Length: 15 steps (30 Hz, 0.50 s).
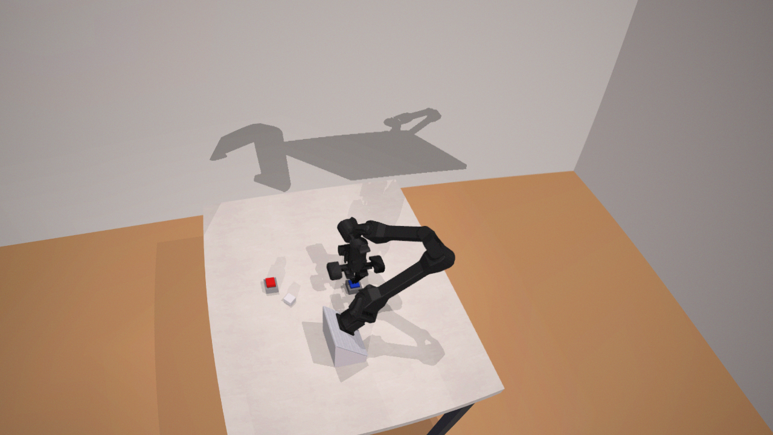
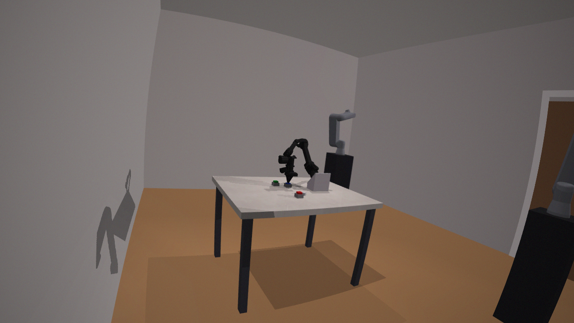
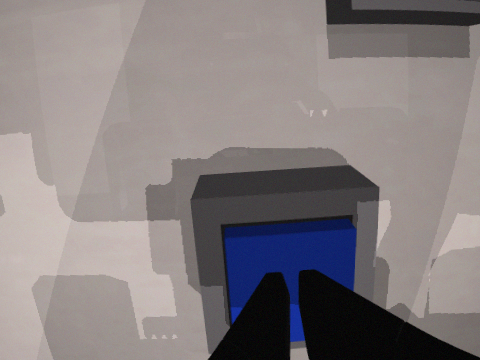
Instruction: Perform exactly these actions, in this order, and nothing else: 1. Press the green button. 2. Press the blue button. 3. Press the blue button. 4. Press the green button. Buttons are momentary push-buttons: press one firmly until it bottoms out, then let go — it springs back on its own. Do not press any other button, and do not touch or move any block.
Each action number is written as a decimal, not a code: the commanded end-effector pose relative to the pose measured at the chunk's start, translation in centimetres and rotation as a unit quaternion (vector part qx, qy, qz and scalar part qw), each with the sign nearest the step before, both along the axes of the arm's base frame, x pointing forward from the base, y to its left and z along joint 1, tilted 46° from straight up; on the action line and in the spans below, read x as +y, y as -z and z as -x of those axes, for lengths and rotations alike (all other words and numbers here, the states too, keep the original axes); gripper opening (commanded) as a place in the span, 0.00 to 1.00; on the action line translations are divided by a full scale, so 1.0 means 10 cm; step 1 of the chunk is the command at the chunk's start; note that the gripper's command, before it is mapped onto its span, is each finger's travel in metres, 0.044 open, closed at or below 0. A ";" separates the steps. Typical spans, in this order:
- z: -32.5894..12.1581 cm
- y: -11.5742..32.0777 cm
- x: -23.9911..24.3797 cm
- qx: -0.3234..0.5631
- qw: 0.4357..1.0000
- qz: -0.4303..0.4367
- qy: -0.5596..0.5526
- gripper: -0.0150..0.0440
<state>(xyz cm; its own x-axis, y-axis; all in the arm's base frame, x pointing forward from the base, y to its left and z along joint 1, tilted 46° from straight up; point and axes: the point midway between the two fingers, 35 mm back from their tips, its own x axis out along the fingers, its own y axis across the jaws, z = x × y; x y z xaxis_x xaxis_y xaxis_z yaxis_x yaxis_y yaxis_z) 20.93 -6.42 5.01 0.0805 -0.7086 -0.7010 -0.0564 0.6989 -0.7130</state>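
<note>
My gripper (image 1: 355, 280) (image 2: 288, 182) (image 3: 290, 287) is shut and empty, pointing straight down. Its fingertips are over the near half of the blue button (image 1: 354, 285) (image 2: 286, 183) (image 3: 260, 255) and appear to touch the cap. The cap looks low in its dark grey housing; I cannot tell if it is bottomed out. The green button (image 2: 275, 182) stands just beyond it, with its cap raised. It is hidden behind the gripper in the top view, and only its housing (image 3: 400, 16) shows at the top right of the wrist view.
The red button (image 1: 270, 282) (image 2: 298, 193) stands off to the left in the top view. A small white block (image 1: 289, 299) (image 2: 304, 194) lies beside it. The arm's wedge-shaped base (image 1: 345, 346) (image 2: 321, 182) stands close to the blue button.
</note>
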 end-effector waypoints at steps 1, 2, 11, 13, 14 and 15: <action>0.01 0.00 -0.01 0.003 1.000 0.003 -0.001 0.29; 0.01 0.00 -0.01 0.003 1.000 0.003 -0.001 0.29; 0.00 -0.01 0.01 0.000 1.000 0.000 0.000 0.29; 0.01 -0.11 0.11 0.002 1.000 0.000 0.000 0.29; 0.02 -0.17 0.18 0.003 1.000 0.001 -0.001 0.29; 0.03 -0.21 0.21 0.003 1.000 0.002 -0.001 0.29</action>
<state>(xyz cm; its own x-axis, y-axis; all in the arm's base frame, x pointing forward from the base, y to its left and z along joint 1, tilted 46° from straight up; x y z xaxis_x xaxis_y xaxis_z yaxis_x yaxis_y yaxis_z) 20.58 -5.48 5.96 0.0703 -0.7139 -0.6967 -0.0669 0.6935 -0.7174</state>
